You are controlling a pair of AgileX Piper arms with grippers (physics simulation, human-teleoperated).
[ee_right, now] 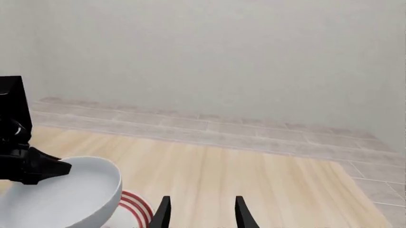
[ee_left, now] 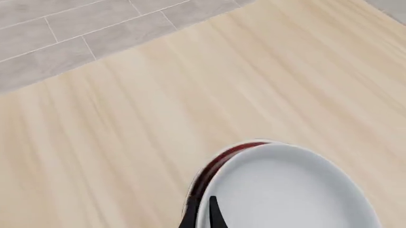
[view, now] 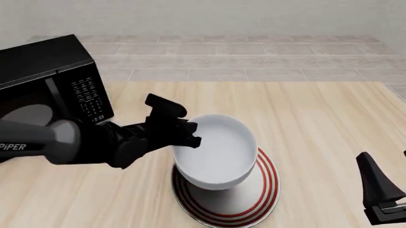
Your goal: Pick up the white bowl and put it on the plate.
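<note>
Left arm reaching in from the left, jaws clamped, right gripper low, jaws parted, upright

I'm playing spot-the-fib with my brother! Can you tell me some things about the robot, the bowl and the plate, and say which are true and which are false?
1. The left gripper holds the white bowl by its rim. True.
2. The bowl is lying upside down on the table. False: it is open side up, tilted, over the plate.
3. The plate has red rings. True.
4. The right gripper is holding the plate. False: it is open and holds nothing.
5. A black microwave stands at the table's left. True.
</note>
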